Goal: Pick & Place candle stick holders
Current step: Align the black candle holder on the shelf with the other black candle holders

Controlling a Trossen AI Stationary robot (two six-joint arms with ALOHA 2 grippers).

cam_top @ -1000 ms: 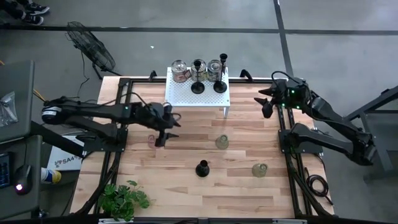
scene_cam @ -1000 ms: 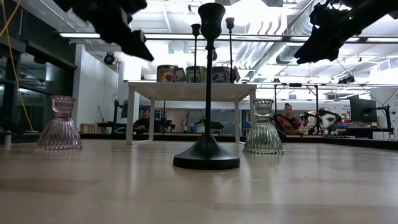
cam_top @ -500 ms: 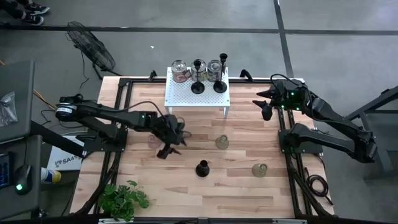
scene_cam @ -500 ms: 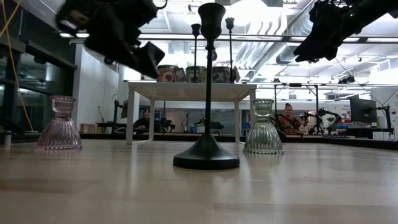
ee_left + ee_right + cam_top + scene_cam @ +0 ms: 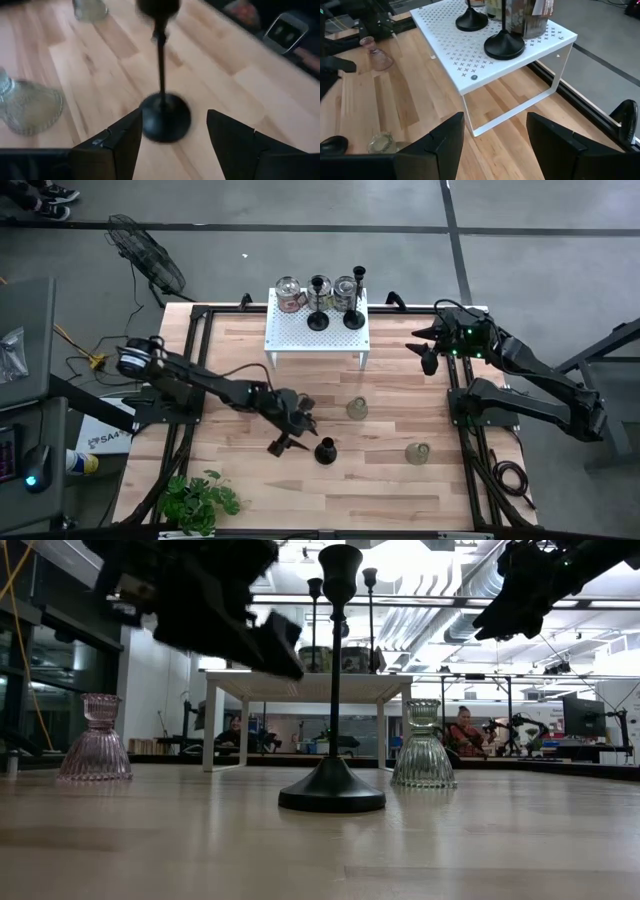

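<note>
As left tool (image 5: 170, 140) nears black stick (image 5: 161, 107), fingers wide | risk: tall stem tips (top-heavy) | right tool (image 5: 425, 350) open, far right

Light in the high view is even and diffuse, and shadows under the white perforated stand (image 5: 317, 327) are soft and short. The low view is backlit: bright ceiling lamps glare at the upper centre, turning the slim black candle stick holder (image 5: 333, 690) and the left gripper (image 5: 215, 610) into dark silhouettes, the gripper smeared by motion blur. In the left wrist view the same holder (image 5: 161, 90) is blurred, its top most of all. The right wrist view is bright and crisp.
</note>
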